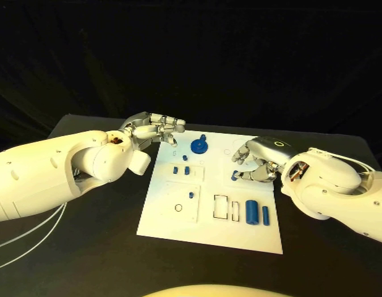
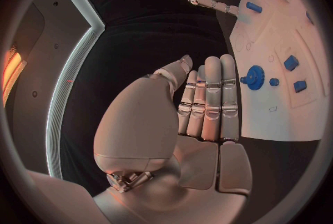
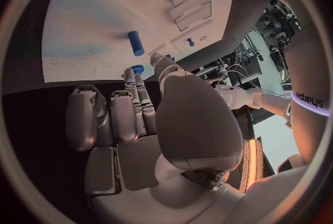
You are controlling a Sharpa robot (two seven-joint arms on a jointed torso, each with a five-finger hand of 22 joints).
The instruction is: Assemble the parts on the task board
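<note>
Lying in the middle of the black desk (image 1: pixel 93 247), the white rectangular task board (image 1: pixel 211 232) carries small blue plastic parts.

A blue gear-shaped part (image 1: pixel 198 146) stands near its far edge, two blue cylinders (image 1: pixel 258 212) lie near right. The left robot hand (image 1: pixel 156 129) hovers at the board's far-left corner, fingers straight, holding nothing. The right robot hand (image 1: pixel 255 162) curls over the right edge; its grasp is empty.

A matt white task board (image 1: pixel 245 232) is seen on a matt black table (image 1: pixel 93 247). Glossy blue plastic is suggested by the parts (image 1: pixel 251 211). Both hands are finished in satiny silver metal.
</note>
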